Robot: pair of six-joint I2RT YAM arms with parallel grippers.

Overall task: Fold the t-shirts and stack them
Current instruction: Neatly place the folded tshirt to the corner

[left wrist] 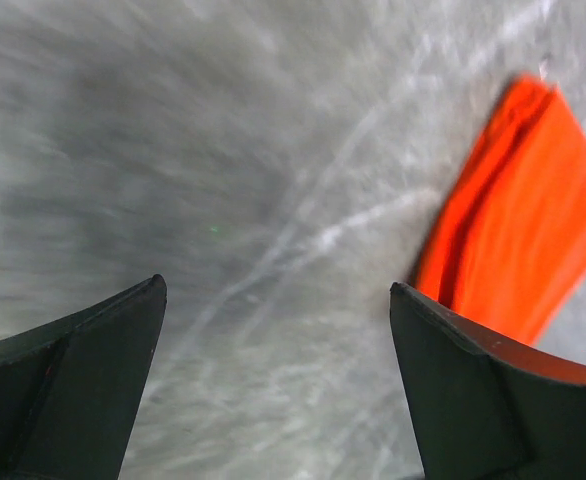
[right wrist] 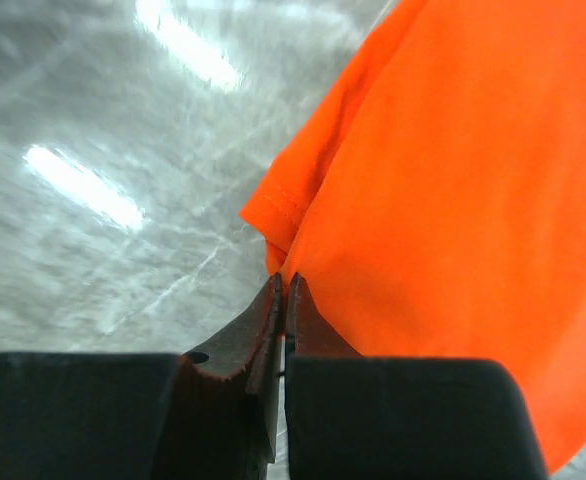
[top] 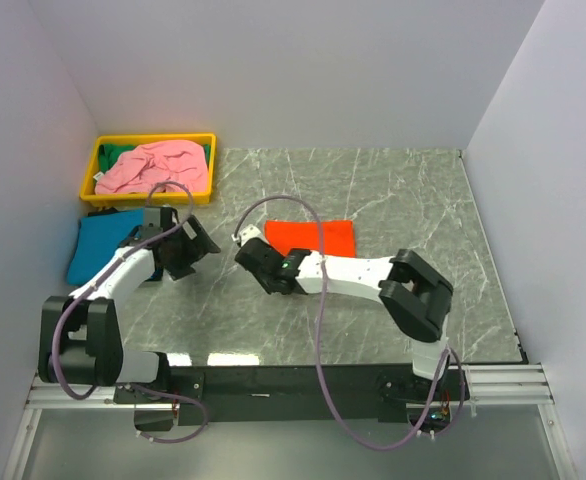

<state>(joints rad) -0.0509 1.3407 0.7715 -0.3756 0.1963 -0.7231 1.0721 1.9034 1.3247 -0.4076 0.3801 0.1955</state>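
The folded orange t-shirt lies flat near the table's middle. My right gripper is at its near left corner, and in the right wrist view its jaws are pressed together on the hem of the orange t-shirt. My left gripper hangs open over bare table to the left; its wrist view shows wide-apart fingers with the orange t-shirt off to the right. The teal t-shirt lies folded at the left, partly under the left arm. The pink t-shirt is bunched in the tray.
The yellow tray stands at the back left, with a bit of green cloth under the pink shirt. White walls close in the left, back and right sides. The marbled table stretches right of the orange shirt.
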